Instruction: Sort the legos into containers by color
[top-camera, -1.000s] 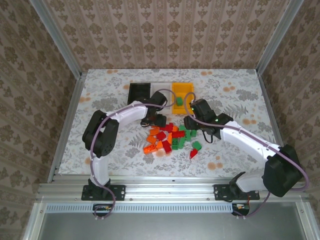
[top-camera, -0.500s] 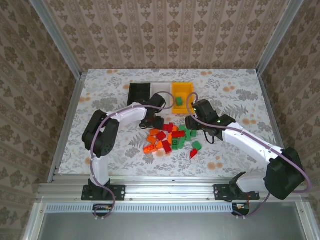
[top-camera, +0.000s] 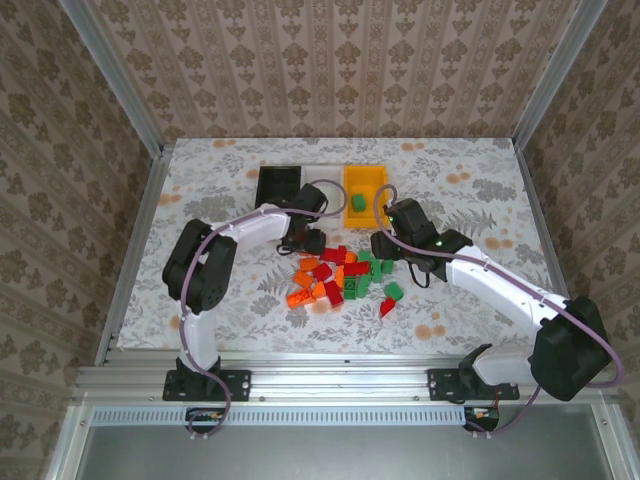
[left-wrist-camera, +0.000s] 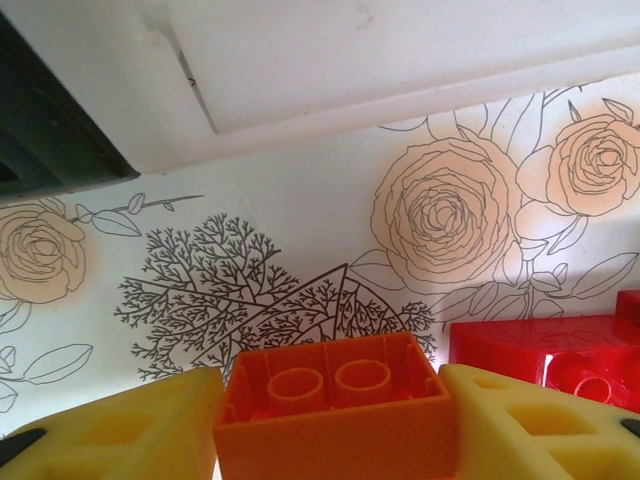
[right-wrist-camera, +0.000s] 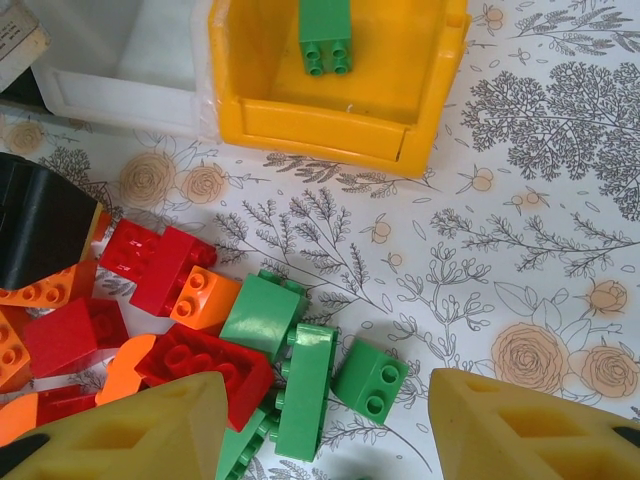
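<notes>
Orange brick (left-wrist-camera: 336, 425) pinched in left gripper (left-wrist-camera: 330, 400), long axis spanning its fingers

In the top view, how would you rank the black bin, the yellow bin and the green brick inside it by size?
1. black bin and yellow bin: they look alike, so tied.
2. green brick: far smaller.

Tabletop (top-camera: 220, 180): white covering printed with flowers and leafy branches. Walls (top-camera: 340, 70) at 9, 12 and 3 o'clock: beige damask wallpaper. Aluminium frame rail (top-camera: 340, 378) along the 6 o'clock edge; metal posts (top-camera: 112, 75) at both far corners.
</notes>
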